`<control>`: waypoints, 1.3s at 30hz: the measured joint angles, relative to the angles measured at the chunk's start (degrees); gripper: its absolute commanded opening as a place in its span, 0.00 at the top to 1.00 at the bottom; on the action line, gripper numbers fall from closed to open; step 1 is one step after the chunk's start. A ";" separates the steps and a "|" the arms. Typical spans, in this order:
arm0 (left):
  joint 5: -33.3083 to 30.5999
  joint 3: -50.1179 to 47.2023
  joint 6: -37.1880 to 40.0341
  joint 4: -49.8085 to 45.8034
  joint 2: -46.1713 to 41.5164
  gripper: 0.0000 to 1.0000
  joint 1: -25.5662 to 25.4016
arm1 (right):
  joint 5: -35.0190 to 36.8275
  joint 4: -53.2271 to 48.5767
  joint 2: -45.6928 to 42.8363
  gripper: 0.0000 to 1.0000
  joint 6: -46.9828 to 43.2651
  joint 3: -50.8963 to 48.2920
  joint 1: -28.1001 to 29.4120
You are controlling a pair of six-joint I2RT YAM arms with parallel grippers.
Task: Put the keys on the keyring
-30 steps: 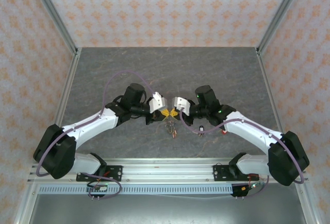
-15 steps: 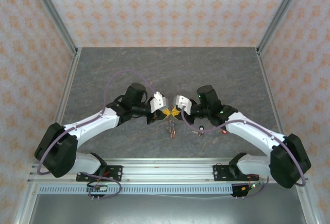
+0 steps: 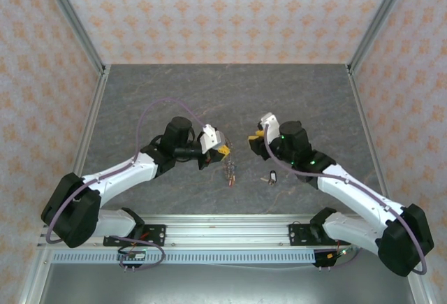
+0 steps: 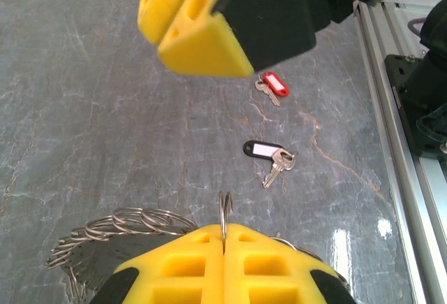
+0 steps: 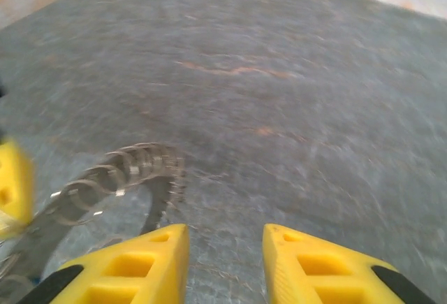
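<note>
separation of the grippers is seen: a second ago both were met tip to tip above the counter (image 3: pixel 174 94), and now the right gripper (image 5: pixel 223 240) has been drawn back, its jaws parted with nothing between them. the left gripper (image 4: pixel 223 233) is kept clamped on the keyring (image 4: pixel 133 220), whose coiled rim hangs beside it. a red-tagged key (image 4: pixel 274 84) and a black-tagged key (image 4: pixel 265 152) are left lying on the counter, apart from the keyring.

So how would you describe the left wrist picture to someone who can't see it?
The left end effector, shut, pinches a thin loop of the coiled metal keyring. Beyond it, on the grey table, lie a black-tagged key and a red-tagged key, with the right end effector at the frame's top.
</note>
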 measured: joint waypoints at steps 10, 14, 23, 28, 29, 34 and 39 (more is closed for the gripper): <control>-0.07 -3.50 -5.31 5.92 0.00 1.00 0.00 | 4.35 -23.23 10.21 0.63 24.90 7.02 -9.05; -0.83 -3.82 -6.19 6.21 -0.24 1.00 0.00 | 3.21 -29.66 14.62 0.64 29.31 6.80 -9.05; -1.18 -3.82 -6.51 6.36 -0.98 1.00 0.00 | 1.18 -34.99 16.09 0.66 33.97 2.58 -6.12; -1.16 -3.82 -6.51 6.38 -0.98 1.00 0.00 | 1.79 -36.13 16.13 0.68 34.45 1.57 -3.45; -1.16 -3.82 -6.51 6.38 -0.98 1.00 0.00 | 1.79 -36.28 16.26 0.68 34.53 1.55 -3.06; -1.16 -3.82 -6.51 6.36 -0.98 1.00 0.00 | 1.70 -36.22 16.59 0.67 34.62 1.46 -1.31; -1.16 -3.82 -6.49 6.32 -1.11 1.00 0.00 | 1.03 -36.11 17.92 0.67 34.62 1.46 -1.14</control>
